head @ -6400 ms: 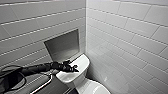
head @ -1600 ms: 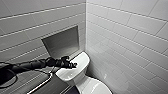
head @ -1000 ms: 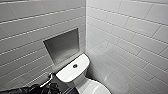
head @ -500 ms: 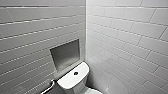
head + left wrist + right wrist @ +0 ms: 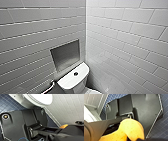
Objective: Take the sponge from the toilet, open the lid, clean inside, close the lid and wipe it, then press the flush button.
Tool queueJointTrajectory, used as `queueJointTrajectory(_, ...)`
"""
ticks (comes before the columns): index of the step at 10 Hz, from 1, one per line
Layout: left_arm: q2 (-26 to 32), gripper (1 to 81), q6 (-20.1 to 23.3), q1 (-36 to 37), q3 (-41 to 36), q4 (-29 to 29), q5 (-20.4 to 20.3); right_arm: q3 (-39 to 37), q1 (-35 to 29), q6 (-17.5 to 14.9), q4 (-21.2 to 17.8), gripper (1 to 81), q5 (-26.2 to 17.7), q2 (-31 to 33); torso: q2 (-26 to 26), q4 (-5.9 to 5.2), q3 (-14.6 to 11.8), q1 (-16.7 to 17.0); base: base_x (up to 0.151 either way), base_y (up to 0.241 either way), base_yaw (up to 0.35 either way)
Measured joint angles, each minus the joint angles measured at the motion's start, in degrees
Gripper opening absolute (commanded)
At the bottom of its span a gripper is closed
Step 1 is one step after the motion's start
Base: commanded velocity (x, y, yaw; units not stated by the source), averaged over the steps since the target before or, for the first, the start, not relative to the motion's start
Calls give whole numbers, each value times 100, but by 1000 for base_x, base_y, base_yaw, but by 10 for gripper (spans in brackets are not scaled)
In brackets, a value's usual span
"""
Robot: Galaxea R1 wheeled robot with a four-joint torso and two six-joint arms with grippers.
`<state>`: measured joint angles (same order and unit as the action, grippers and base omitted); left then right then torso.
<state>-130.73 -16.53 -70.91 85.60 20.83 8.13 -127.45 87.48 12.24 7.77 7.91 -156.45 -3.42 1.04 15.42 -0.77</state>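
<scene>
Sponge (image 5: pixel 131 127) folded, right wrist view, flush button (image 5: pixel 75 73), head view

Head camera high, facing toilet (image 5: pixel 67 82); 2 wrist cameras low beside it.

The wall tiles (image 5: pixel 120 37) are glazed ceramic, smooth and glossy, with matt pale grout lines. The recessed niche (image 5: pixel 66 55), at 11 o'clock from the tank, has a duller grey lining that looks like brushed metal. The toilet (image 5: pixel 72 82) is white ceramic, smooth and glossy with soft highlights on the tank top, and the flush button (image 5: pixel 75 73) at its centre is dark and less reflective. The sponge (image 5: pixel 130 129) is orange foam, matt, open-pored and rough; the floor (image 5: pixel 159 130) is small dark-blue tiles with a slight sheen and pale grout; the robot's plate (image 5: pixel 144 110) is dark, smooth and matt, apparently plastic.
</scene>
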Motion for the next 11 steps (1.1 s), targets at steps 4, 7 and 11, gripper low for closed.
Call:
queueJointTrajectory(4,-750,10,39,-530,1412,88,-516,-99,48,-1,4,10,-41,-90,-2,0,-335,2,0,0,0)
queueJointTrajectory(7,-1323,10,41,-841,2336,88,-853,-267,63,-21,20,10,-59,-212,-9,0,-485,11,0,0,0)
queueJointTrajectory(11,-2274,10,41,-1051,3896,88,-1044,-789,94,-21,39,10,-43,-529,-11,0,-479,15,0,0,0)
